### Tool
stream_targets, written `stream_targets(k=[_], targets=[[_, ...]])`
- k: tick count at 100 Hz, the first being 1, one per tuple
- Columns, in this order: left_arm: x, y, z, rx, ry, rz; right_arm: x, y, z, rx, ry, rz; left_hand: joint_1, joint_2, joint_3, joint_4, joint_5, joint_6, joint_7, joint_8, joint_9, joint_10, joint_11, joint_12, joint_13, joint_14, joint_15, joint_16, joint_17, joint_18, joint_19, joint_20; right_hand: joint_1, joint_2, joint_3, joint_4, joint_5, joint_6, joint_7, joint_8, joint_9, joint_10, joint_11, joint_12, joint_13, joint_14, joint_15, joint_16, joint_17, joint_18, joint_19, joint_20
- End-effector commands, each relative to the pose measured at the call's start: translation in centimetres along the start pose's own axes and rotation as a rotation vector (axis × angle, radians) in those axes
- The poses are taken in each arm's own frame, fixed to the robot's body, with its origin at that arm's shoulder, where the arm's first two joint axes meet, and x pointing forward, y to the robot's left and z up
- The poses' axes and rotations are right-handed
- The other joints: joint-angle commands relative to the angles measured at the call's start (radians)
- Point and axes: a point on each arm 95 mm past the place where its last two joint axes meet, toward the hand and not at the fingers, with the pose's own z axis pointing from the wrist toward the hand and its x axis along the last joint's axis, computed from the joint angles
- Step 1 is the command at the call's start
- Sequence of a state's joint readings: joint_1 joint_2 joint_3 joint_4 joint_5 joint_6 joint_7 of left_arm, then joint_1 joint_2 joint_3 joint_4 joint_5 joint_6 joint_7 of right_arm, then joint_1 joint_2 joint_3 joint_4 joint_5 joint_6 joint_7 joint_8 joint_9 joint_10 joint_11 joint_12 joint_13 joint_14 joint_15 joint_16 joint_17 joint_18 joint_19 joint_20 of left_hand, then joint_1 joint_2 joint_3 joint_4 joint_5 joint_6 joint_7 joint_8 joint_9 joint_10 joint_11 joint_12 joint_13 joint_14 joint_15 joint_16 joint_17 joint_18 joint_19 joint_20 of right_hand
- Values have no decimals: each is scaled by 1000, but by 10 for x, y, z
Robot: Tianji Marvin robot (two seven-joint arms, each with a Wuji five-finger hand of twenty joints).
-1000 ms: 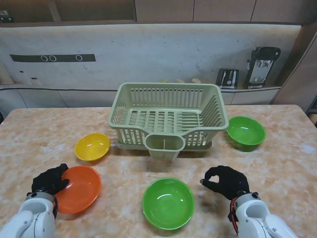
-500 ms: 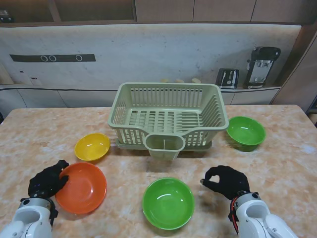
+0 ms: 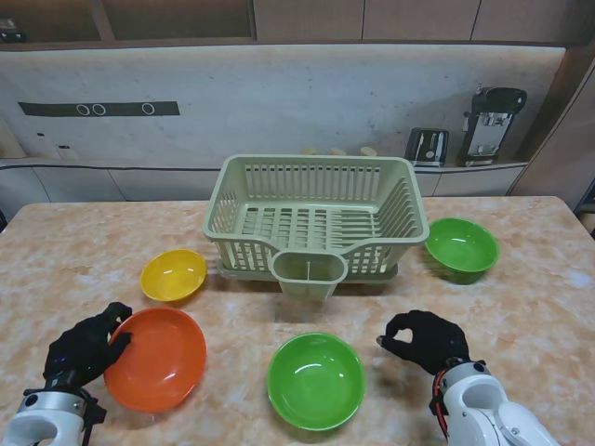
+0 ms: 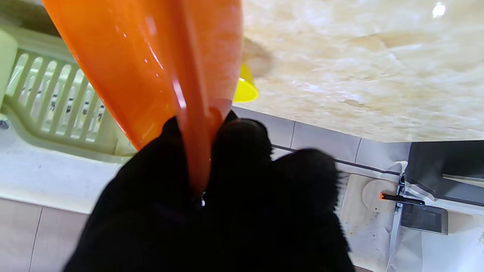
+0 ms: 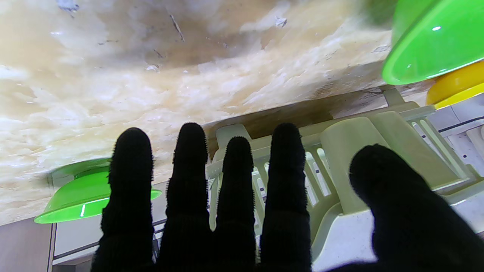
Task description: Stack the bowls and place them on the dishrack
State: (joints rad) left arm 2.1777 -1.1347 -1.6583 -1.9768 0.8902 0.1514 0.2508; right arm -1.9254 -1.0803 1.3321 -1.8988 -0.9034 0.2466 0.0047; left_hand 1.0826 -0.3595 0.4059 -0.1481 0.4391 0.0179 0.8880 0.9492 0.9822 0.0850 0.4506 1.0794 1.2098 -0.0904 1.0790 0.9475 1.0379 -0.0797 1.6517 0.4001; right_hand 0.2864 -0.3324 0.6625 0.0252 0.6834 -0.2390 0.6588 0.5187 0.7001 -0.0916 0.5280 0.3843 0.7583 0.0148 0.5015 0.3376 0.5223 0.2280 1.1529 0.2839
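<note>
- The left hand (image 3: pixel 82 351) was nearest to me, its fingers (image 4: pixel 242 151) pinched shut on the rim of the orange bowl (image 3: pixel 156 359), which looked tilted and lifted off the surface (image 3: pixel 242 325).
- The right hand (image 3: pixel 423 339) hovered near me on the right, loosely curled, thumb and forefinger close together, holding nothing.
- Between the hands sat the near green bowl (image 3: pixel 315 379).
- Farther off lay the yellow bowl (image 3: pixel 173 275) on the left and the far green bowl (image 3: pixel 462 245) on the right.
- The dishrack (image 3: pixel 316 218) stood farthest, with no bowl in it.
- The step in hand seemed to be the first stacking: the next move called for nesting the orange bowl squarely into another bowl before releasing.
</note>
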Motion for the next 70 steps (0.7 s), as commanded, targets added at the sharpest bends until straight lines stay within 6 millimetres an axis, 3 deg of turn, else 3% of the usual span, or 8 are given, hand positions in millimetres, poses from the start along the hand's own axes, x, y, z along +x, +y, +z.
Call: stream_targets(k=[1,27,70], targets=[[8,-4,-4,7,15,-28,1,-6,-3,23,1,3,113,44,74,84,12,-23,34,-4,-12,7,20,0,50,-70,18,-1,28,-191,79,17,1,2,11,-8,18,-26,17,-10,17,-30,4,15,-1,-14,-12,10,-9,-8,-5,15],[26,-9,-6,46,74,-153,1,-6,-3,23,1,2,121,53,72,84,20,-20,29,-4,-14,5,32,-1,50,-76,21,-1,29,-197,79,23,1,2,11,-8,18,-26,17,-10,17,-29,3,15,0,-14,-12,10,-7,-7,-4,16],[72,-10,7,-18,224,-385,1,-6,-3,26,2,2,128,64,61,84,22,-21,22,3,-21,4,47,-14,49,-78,15,-4,29,-198,76,30,-1,3,11,-8,20,-24,18,-9,17,-29,3,15,-1,-13,-13,10,-9,-8,-6,15]])
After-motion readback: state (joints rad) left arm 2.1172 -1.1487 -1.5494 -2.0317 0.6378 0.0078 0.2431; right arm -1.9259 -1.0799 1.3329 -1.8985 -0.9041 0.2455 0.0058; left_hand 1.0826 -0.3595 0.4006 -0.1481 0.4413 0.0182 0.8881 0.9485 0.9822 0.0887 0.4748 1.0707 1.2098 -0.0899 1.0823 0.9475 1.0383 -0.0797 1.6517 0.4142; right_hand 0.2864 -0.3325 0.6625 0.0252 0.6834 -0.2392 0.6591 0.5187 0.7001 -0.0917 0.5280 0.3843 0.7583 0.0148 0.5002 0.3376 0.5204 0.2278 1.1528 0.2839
